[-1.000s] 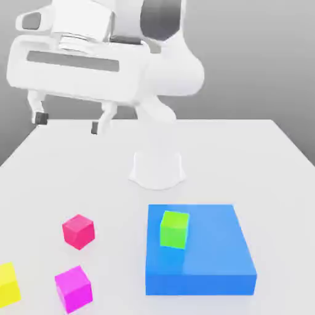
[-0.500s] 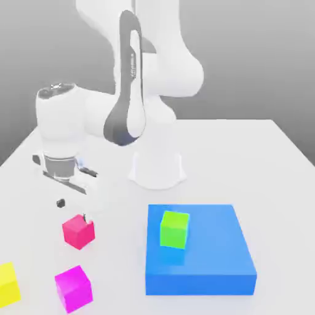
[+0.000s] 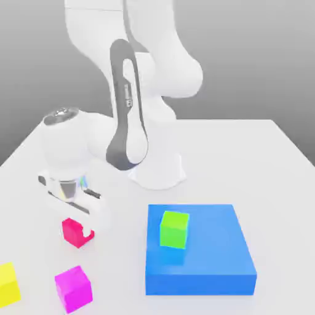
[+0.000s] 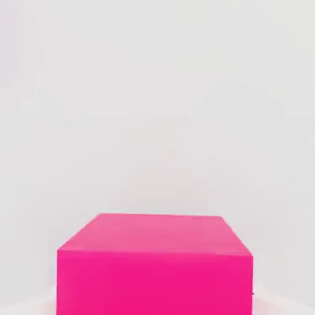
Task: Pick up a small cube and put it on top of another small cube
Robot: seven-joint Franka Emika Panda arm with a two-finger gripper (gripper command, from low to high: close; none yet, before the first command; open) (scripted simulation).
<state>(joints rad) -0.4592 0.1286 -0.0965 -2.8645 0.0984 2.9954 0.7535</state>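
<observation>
The small cube, crimson-pink, rests on the white table at the exterior view's left. My gripper has come straight down over it, and its fingers are shut on the cube's two sides. Up close in the hand view, the same small cube shows its top and one side against the white table. Other small cubes lie nearby: a purplish magenta one in front of the gripped cube and a yellow one at the front left edge.
A green cube sits on a flat blue block to the exterior view's right of the gripper. The arm's white base stands behind, mid-table. Bare table surface stretches to the right.
The hand swung down from high above the table to the crimson-pink cube, and its fingers went from wide open to shut on the cube.
</observation>
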